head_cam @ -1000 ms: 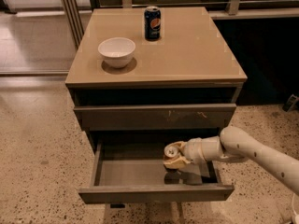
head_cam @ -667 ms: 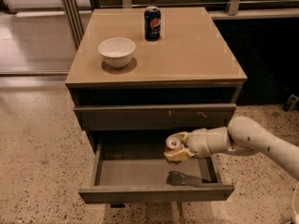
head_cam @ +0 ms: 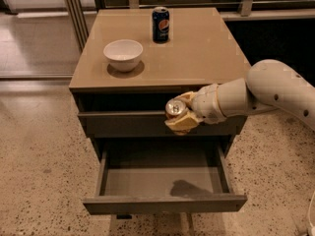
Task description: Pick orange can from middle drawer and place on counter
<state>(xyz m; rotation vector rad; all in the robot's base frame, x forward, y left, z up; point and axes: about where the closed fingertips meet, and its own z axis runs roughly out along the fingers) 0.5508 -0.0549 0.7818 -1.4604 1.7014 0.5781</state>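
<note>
My gripper (head_cam: 180, 115) is shut on the orange can (head_cam: 175, 108), whose silver top faces the camera. It holds the can in the air in front of the upper drawer's front, above the open middle drawer (head_cam: 162, 181) and just below the front edge of the counter (head_cam: 197, 53). The white arm reaches in from the right. The drawer below holds nothing but the arm's shadow.
A white bowl (head_cam: 123, 54) sits on the counter's left part. A dark blue Pepsi can (head_cam: 160, 24) stands at the counter's back middle. The open drawer juts out over the speckled floor (head_cam: 39, 171). A railing runs behind the cabinet.
The gripper has lifted the orange can out of the middle drawer and moved it up and a little left, to just below the counter's edge.
</note>
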